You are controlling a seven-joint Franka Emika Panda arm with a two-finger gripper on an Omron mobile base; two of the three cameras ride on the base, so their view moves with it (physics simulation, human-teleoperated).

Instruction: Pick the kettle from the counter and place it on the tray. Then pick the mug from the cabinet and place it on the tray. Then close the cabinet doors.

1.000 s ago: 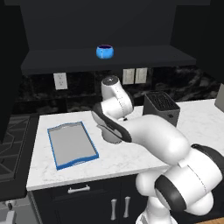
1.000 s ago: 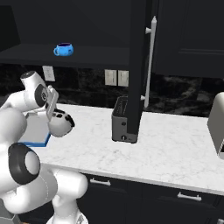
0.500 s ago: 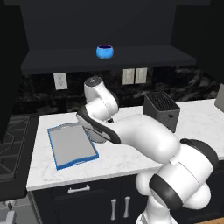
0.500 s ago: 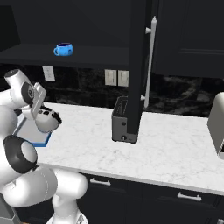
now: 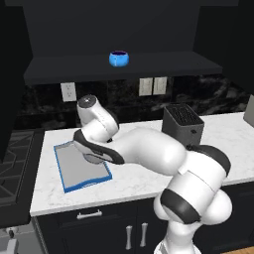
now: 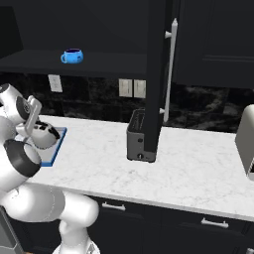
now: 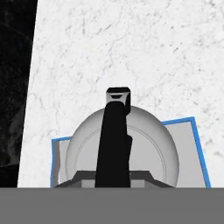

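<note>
The kettle (image 7: 124,148) hangs over the blue-rimmed tray (image 5: 67,171) at the left end of the counter (image 6: 188,163), its black handle (image 7: 114,140) pinched between the narrowly set fingers of the gripper (image 6: 31,125). The mug (image 5: 118,58) sits on the shelf of the open cabinet (image 5: 163,62), above and beyond the tray. A toaster (image 6: 138,135) stands on the counter to the right.

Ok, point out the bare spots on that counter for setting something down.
The counter is bare between the toaster and the appliance at the right edge, and along the front edge by the drawers. It is crowded at the left, where the tray sits with the kettle over it.
</note>
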